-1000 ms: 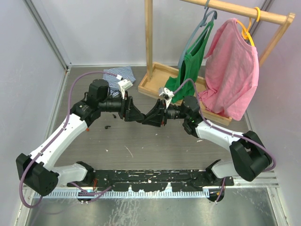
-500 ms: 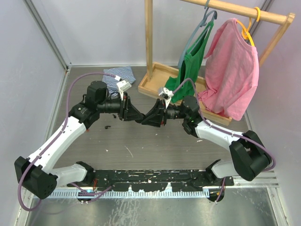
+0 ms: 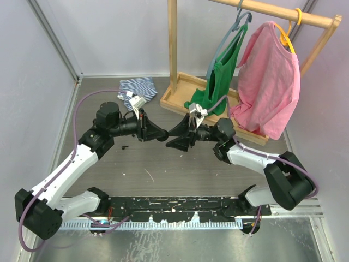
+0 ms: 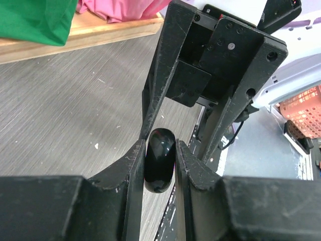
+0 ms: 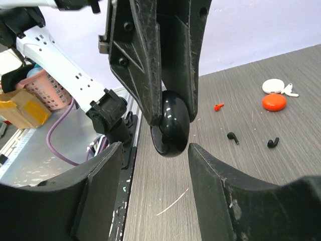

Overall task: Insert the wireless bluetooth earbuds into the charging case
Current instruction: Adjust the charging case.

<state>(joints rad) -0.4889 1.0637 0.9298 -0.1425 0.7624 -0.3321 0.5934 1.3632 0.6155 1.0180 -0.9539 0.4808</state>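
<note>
A: What is differing from a second ago?

B: I'm seeing the right claw opening. In the top view the left arm's upper joint is sitting further left and lower than it was. The right wrist is lying almost where it was, so the gap between the two claws is about the same as before.

A: And the claws themselves?

B: The left gripper (image 4: 160, 146) is clenching the glossy black oval case (image 4: 159, 161) edge-on between its two fingers, holding it up off the grey wood-grain table (image 3: 207, 169). The right gripper (image 3: 175, 137) is standing released, its fingers spread wide to either side of that case and not touching it. A second ago the two tips were meeting at one point in the top view; now I'm seeing the right one's fork parted.

A: Where are the buds?

B: They're lying loose on the table. In the right wrist view I'm looking at two black earbuds (image 5: 232, 137) near each other. An orange earbud (image 5: 218, 107) is lying closer to the left gripper's fingers, and a white earbud (image 5: 291, 91) is just beside the white round case (image 5: 273, 86). The orange round case (image 5: 274, 102) is sitting just in front of the white one.

A: Is the black case's lid up?

B: I cannot tell from these views.
</note>
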